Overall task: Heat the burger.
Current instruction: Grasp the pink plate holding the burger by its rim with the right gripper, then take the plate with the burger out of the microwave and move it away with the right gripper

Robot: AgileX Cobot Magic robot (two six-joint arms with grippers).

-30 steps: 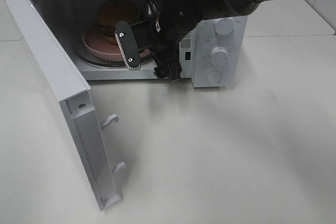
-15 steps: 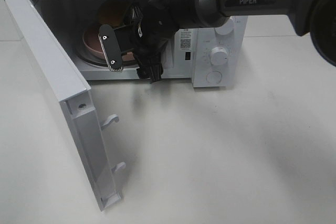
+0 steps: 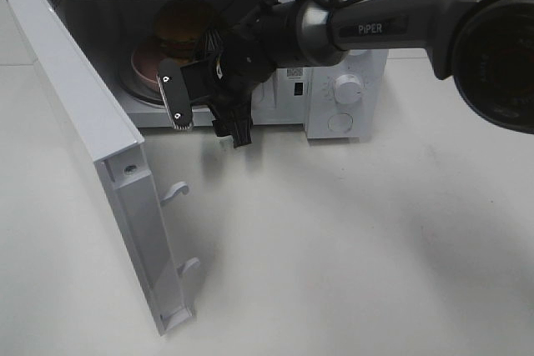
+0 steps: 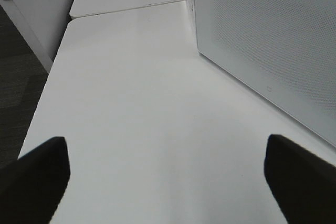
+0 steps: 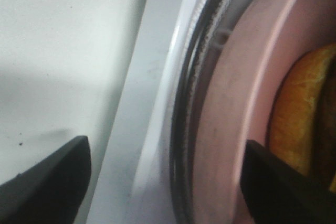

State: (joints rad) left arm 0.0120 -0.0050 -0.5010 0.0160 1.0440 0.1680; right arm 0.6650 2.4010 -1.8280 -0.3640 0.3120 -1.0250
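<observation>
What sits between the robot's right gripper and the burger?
In the right wrist view, the pink plate's rim lies between the right gripper and the burger.

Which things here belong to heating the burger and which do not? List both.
Belong to the job:
- tall burger with golden-brown bun, inside the oven
- round pink plate under it
- white microwave oven, its white door swung open
- right gripper at the oven mouth

Just there:
- left gripper, over the white table beside the oven
</observation>
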